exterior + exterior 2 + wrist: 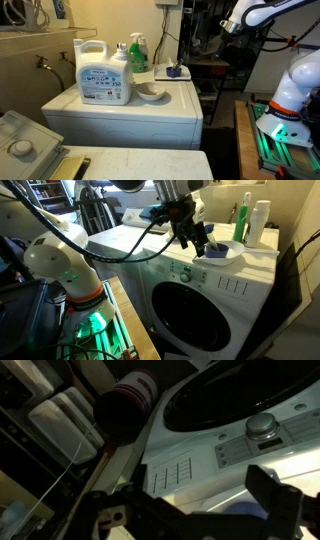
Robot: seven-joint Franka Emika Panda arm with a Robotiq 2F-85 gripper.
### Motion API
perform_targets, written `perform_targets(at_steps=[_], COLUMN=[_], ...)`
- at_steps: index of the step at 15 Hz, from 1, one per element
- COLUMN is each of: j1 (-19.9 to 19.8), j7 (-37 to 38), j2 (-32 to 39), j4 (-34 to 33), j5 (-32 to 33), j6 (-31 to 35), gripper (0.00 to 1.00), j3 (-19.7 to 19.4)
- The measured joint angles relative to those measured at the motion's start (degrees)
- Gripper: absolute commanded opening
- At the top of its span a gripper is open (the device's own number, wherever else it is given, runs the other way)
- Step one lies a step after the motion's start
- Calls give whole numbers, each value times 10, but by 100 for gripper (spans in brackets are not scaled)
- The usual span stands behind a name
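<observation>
The white washing machine (236,284) carries a big detergent jug (104,72) on its top. The gripper (194,240) hangs with its jaws spread and empty, just beside a white tray (234,251) near the lid's front corner. In the tray stands a small dark-blue cup (215,250) (upright, with a light-coloured item sticking up out of it).

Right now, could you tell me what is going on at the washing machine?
The arm's tool hangs open and empty above the front of the washing machine, close to a small dark object on a white tray. A detergent jug and a green bottle stand on top too.
</observation>
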State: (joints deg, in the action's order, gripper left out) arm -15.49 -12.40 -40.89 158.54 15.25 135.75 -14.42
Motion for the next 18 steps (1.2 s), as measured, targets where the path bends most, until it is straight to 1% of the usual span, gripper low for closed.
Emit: perform_targets(at_steps=[3,12,13,15,17,18], j1=[0,2,9,46,92,111], j7=[0,0,0,3,22,41], j2=[5,7,9,12,21,30], j4=[17,12,9,3,-5,-13], j5=[0,-6,-16,-54,-80,-82], j6=[-1,-1,2,14,47,61], gripper=[100,100,100,100,100,100], j3=[0,2,6,27,65,89])
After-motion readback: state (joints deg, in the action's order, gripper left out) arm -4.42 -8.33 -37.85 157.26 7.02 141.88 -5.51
